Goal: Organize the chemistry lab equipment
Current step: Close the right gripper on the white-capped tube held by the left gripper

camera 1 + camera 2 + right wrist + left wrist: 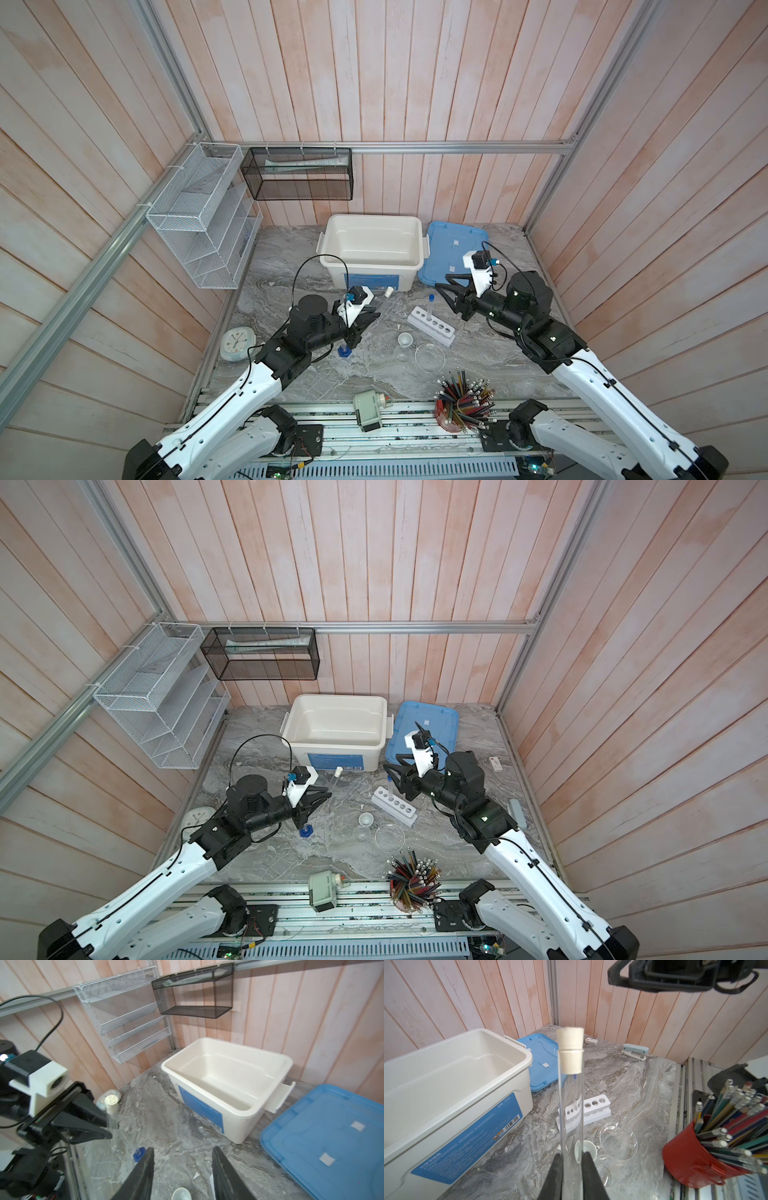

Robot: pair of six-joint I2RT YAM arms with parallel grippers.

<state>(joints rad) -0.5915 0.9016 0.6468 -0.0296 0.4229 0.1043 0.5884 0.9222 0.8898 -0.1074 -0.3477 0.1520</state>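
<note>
So the left fingers [553, 1178] are pinched narrow on the clear white-capped test tube [571, 1105], holding it up off the grey marble table [332, 374], left of centre in both top views. The clear blue-capped test tube [430, 305] already stands in a middle hole of the white six-hole plastic rack [434, 330], just right of centre. The right fingers [143, 1172] hang wide, gripping nothing. It looks like the racking step. The next move probably calls for carrying the tube over, standing it upright and lining it up over a free hole.

Pinches white-capped test tube [571, 1105] in left gripper [374, 318]; holds right gripper [441, 281] raised, jaws parted; reaches inward with both arms.
</note>
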